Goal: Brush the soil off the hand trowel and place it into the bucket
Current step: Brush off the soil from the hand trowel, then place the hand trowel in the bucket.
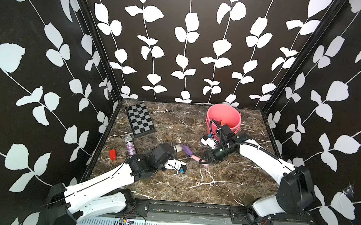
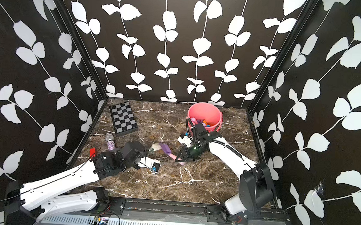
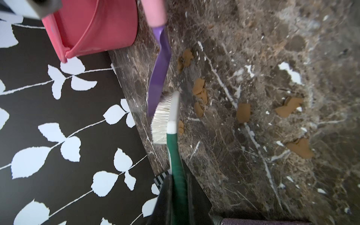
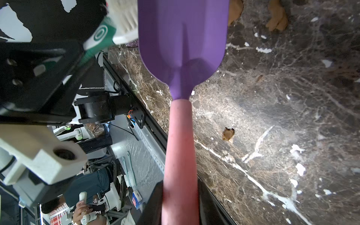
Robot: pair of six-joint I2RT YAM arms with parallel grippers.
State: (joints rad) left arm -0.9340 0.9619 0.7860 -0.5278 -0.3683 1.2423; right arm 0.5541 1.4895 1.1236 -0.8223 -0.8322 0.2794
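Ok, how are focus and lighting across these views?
Left wrist view: soil and brush bristles fairly crisp, bucket blurred at the frame edge. Right wrist view: trowel soft, marble table sharp. Both top views: evenly lit, no glare, scene in focus.

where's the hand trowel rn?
Mid-table in both top views: hand trowel gripped by the right gripper, blade tip meeting the brush, in front of the bucket.
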